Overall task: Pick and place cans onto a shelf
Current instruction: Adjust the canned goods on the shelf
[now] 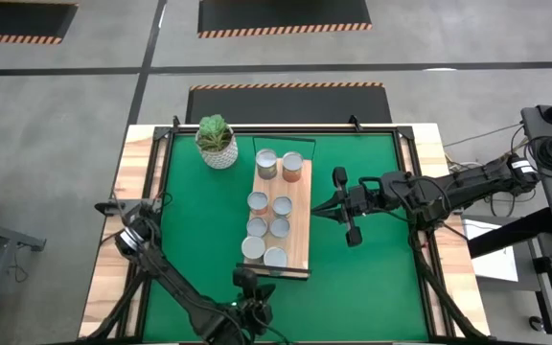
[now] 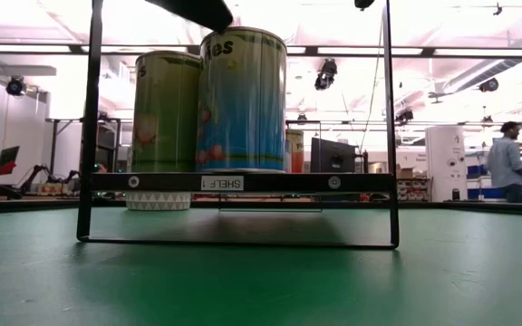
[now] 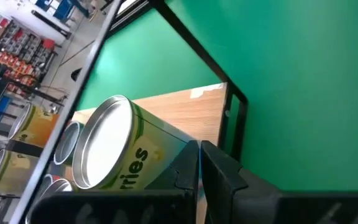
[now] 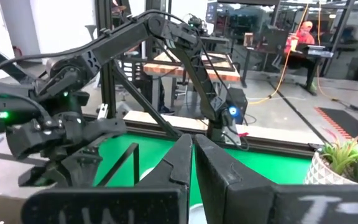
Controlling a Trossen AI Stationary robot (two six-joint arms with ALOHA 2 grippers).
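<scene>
Eight cans [image 1: 268, 209] stand in two rows on the shelf [image 1: 300, 230], the long wooden board held above the green mat [image 1: 372, 278] in the middle of the counter [image 1: 113, 230]; all eight show their silver tops from above, and the two at the far end of the board have an orange and a darker side. The can nearest the left arm's fingers [image 3: 219, 177] is the front one of the right-hand row, a green and yellow tin seen close in the left wrist view just beyond those fingers (whether they touch it cannot be told from here). The left gripper [image 1: 250, 285] sits at the near short end of the shelf, and its fingers look drawn close together, with nothing between them. From table height the two front cans [image 2: 208, 110] rise on the shelf's dark metal frame, which carries a small label reading "SHELF 1". The right gripper [image 1: 320, 209] hovers just beside the shelf's long right edge, apart from the cans, and its fingers [image 4: 182, 158] are pressed together with nothing between them. A white pot with a green plant [image 1: 217, 142] stands past the far left corner of the shelf. A person [image 2: 502, 163] stands in the room behind.
</scene>
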